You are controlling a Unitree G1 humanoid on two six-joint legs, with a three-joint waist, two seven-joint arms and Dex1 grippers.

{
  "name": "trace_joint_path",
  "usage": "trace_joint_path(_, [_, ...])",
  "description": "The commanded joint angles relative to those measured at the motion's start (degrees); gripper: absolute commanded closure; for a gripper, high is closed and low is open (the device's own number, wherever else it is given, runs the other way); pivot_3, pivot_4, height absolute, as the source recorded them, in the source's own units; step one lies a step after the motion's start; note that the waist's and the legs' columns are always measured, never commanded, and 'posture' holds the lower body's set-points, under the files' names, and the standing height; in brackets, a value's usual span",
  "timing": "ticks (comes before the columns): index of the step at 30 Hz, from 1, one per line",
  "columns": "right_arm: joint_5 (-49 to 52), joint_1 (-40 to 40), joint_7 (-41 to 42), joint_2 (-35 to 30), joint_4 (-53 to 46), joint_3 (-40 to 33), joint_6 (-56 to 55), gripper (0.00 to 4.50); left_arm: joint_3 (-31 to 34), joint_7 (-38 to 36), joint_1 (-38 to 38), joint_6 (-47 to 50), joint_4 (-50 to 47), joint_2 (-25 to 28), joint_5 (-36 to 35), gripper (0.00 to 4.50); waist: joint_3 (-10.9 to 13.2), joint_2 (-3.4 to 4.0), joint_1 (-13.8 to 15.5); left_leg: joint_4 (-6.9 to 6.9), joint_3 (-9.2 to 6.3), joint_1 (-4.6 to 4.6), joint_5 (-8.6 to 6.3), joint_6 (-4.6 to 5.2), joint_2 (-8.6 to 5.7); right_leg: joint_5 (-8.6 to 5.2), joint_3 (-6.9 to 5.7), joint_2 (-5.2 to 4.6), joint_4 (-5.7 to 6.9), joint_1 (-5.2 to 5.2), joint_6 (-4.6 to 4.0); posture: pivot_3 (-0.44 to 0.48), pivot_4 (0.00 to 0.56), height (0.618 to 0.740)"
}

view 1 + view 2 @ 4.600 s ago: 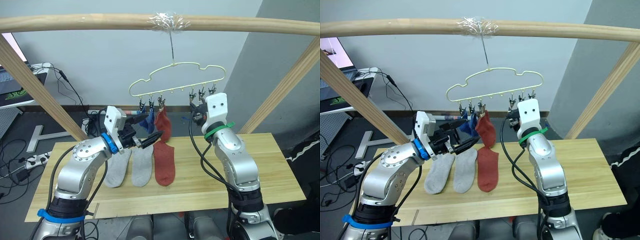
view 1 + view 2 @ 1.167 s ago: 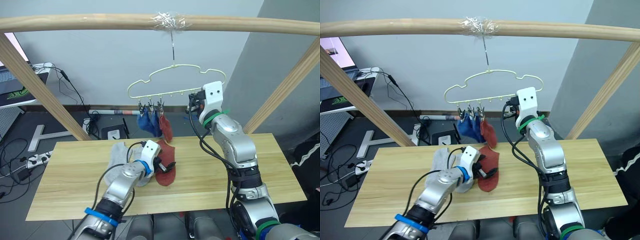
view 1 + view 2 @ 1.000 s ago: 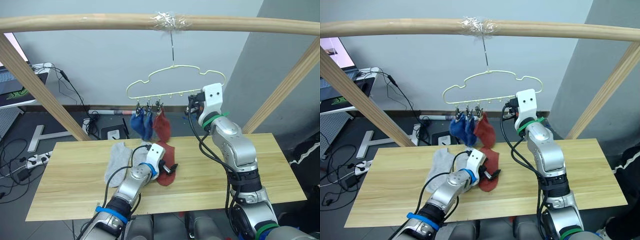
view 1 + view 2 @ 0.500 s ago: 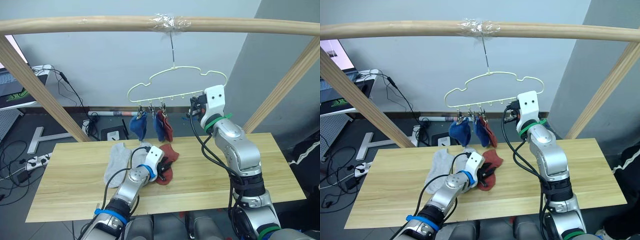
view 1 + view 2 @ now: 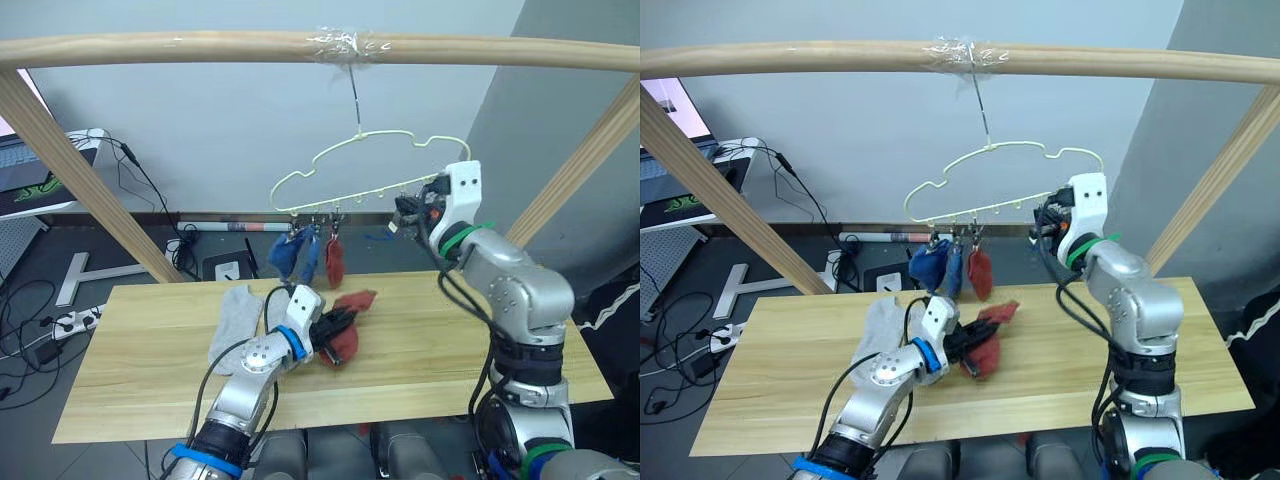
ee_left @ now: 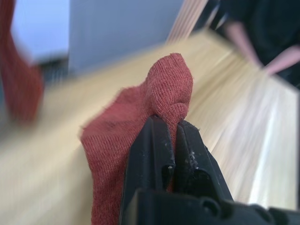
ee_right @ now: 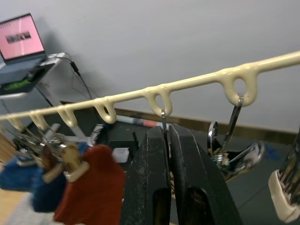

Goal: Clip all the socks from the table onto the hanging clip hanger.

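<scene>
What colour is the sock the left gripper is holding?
Rust red sock, pinched in the left gripper; clearest in the left wrist view.

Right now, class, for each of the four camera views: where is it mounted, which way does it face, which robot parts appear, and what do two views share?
Left eye view: on the head, facing forward and down over the table; both arms show.
Right eye view: beside it, same scene, same arms.
Left wrist view: on the left wrist, along the left gripper, shut on the rust red sock.
Right wrist view: on the right wrist, along the right gripper, shut on a clip's wire under the clip hanger.
Shared: the hanging red sock appears in head and right wrist views.
</scene>
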Motion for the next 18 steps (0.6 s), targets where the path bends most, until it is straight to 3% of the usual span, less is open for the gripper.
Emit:
trace_joint_path(1, [3.7, -2.3, -2.3, 0.1, 1.8, -6.8, 9.0, 4.5, -1.1, -1.0, 0.2, -6.8, -5.2, 0.7, 0.7, 4.47, 0.0, 0.02, 0.2, 0.0, 0.0, 0.0, 0.0, 0.0, 0.0, 0.0, 0.0, 0.0, -0.01, 0.0, 0.0, 0.108, 0.161, 0.74])
trace_joint_path(8, [7.2, -9.2, -4.6, 0.6, 6.5, -17.6, 21.5, 4.5, -1.4, 0.7, -1.8, -15.7, -7.4, 0.3, 2.4, 4.47, 0.0, 0.03, 0.4, 0.0, 0.02, -0.06, 0.0, 0.01, -0.06, 0.0, 0.01, -0.03, -0.09, -0.01, 0.0, 0.107, 0.165, 0.74])
trace_joint_path(18, [10.3, -11.7, -5.7, 1.8, 7.0, -23.0, 27.4, 4.5, -2.0, 3.2, -3.9, -17.2, -5.6, -1.7, 2.9, 4.47, 0.0, 0.04, 0.4, 0.0, 0.02, -0.07, -0.01, 0.02, -0.08, -0.02, 0.02, -0.03, -0.09, -0.01, 0.03, 0.1, 0.17, 0.74])
